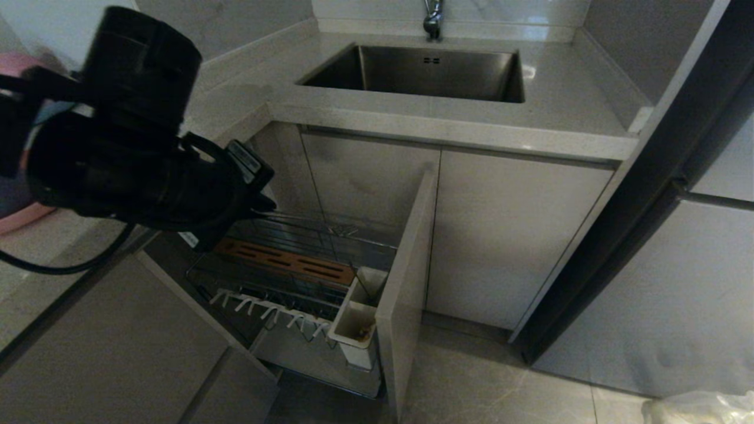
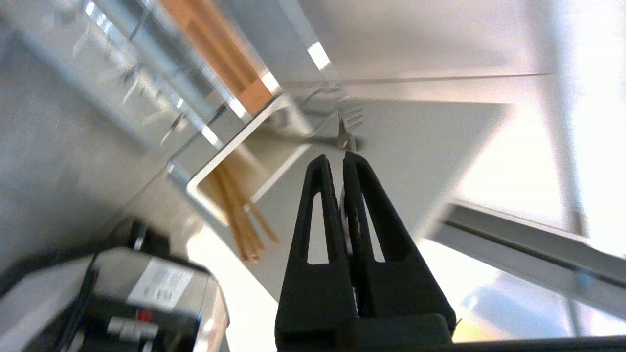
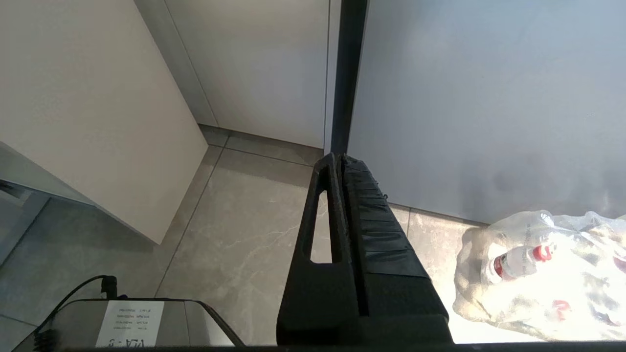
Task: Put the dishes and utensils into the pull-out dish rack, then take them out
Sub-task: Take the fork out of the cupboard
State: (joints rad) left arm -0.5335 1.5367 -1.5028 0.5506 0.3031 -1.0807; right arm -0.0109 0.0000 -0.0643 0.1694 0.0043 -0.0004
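Left wrist view, item one: left claw point(image 2: 334, 159), black fingers pressed together and clamped on a thin metal utensil point(image 2: 346, 139). The handle runs up between the fingers; the far end juts out just past the tips and looks pronged, though blur makes this uncertain.

Item two: wooden chopsticks point(image 2: 239, 215), several light-brown sticks standing tilted in a white square cup point(image 2: 220, 156), just beside the claw and apart from it.

Item three: dish rack point(image 2: 146, 78), chrome wire, past the cup. A slotted brown wooden strip point(image 2: 220, 49) lies along it, farther from the claw than the chopsticks.

Item four: beige cabinet panel point(image 2: 415, 132), directly beyond the claw tips, behind the utensil's end.

Head view: left arm point(image 1: 135, 129), black, raised above the near corner of the rack point(image 1: 294, 277). The claw itself is visible at the end of the arm. The rack is pulled out, with white pegs point(image 1: 265, 312) along its near side, white cups point(image 1: 356, 321) at its corner and the panel point(image 1: 406, 282) at its end. A steel sink point(image 1: 424, 70) is set in the counter well beyond it.

Right wrist view: right claw point(image 3: 341, 159), fingers together, holding nothing, hanging over a grey tiled floor point(image 3: 234, 234). A clear plastic bag of bottles point(image 3: 547, 269) lies near it.
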